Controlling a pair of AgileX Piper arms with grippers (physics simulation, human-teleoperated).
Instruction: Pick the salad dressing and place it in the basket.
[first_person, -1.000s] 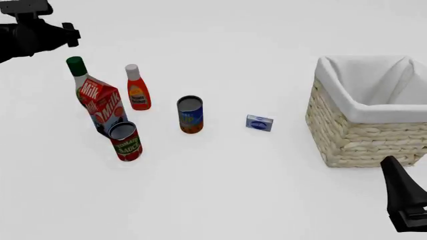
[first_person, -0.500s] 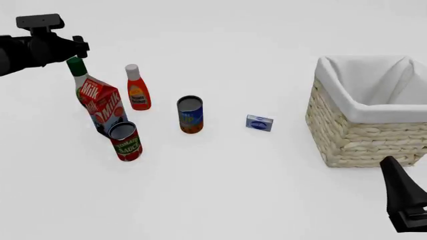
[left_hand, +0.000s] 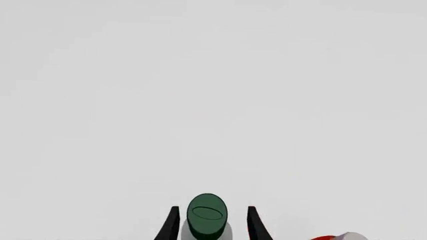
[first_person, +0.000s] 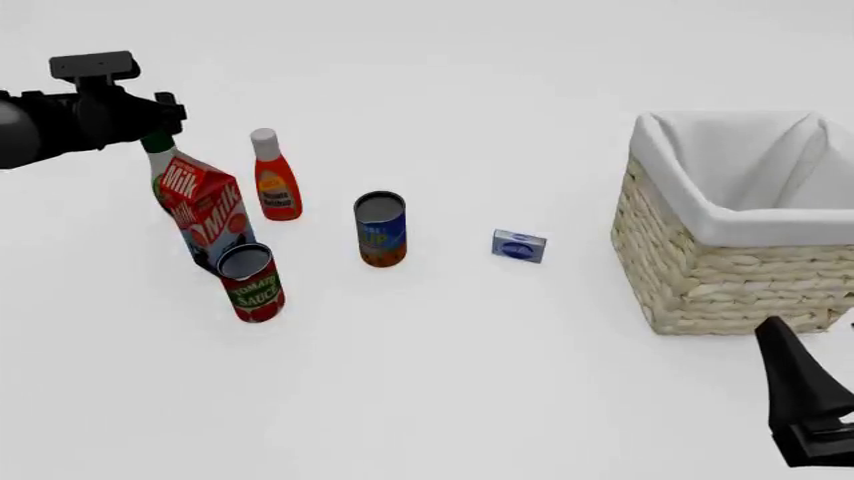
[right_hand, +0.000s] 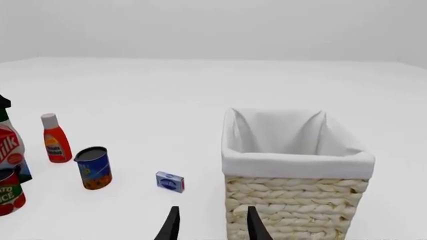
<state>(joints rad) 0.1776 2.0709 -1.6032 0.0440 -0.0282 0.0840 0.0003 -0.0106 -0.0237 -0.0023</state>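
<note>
Around the one milk carton (first_person: 203, 208) stand two bottles, the salad dressing (first_person: 162, 163) and a red bottle (first_person: 275, 187), and two cans (first_person: 251, 283) (first_person: 380, 229); further right lie one small box (first_person: 518, 245) and one basket (first_person: 731, 262).

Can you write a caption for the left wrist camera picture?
Left gripper open, its fingers either side of the salad dressing bottle's green cap.

The salad dressing (first_person: 162, 160) is seen standing upright at the far left of the table, just behind a milk carton (first_person: 204, 210). Its pale neck is visible in the front view; its dark green cap (left_hand: 206, 216) is shown from above in the left wrist view. The basket (first_person: 727, 270), woven from straw-coloured wicker and lined with white cloth, is placed well apart at the right.
</note>
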